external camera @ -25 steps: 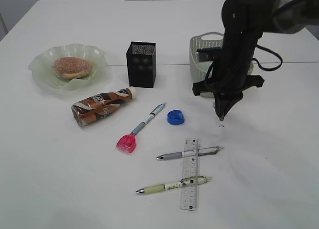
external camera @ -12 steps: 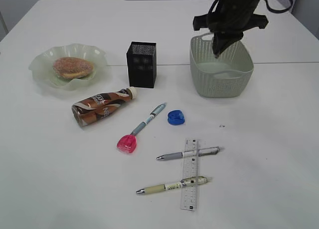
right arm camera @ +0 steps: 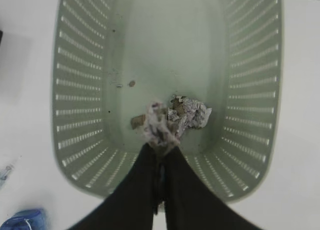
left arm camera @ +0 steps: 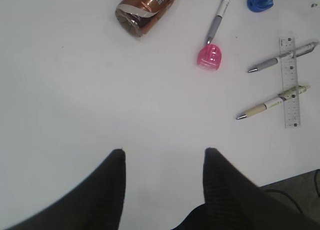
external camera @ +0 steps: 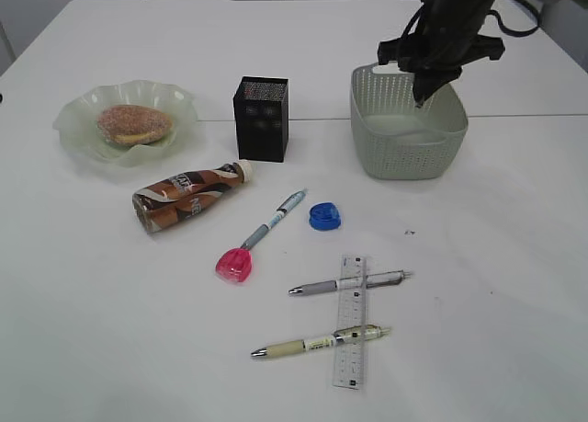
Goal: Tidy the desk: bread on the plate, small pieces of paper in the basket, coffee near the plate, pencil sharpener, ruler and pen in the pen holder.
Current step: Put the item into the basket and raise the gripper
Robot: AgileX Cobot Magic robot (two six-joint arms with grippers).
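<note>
Hovering: right gripper pinches paper scrap | inside basket walls

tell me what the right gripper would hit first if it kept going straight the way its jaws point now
Most likely the crumpled paper already lying on the floor of the basket. The right gripper, shut on another paper scrap, points down into the basket; depth is unclear, so it might reach bare floor beside that paper instead.

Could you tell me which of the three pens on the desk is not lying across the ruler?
The blue-and-white pen, the one whose tip touches the pink sharpener. It lies apart from the ruler, while the grey pen and cream pen both cross it.
</note>
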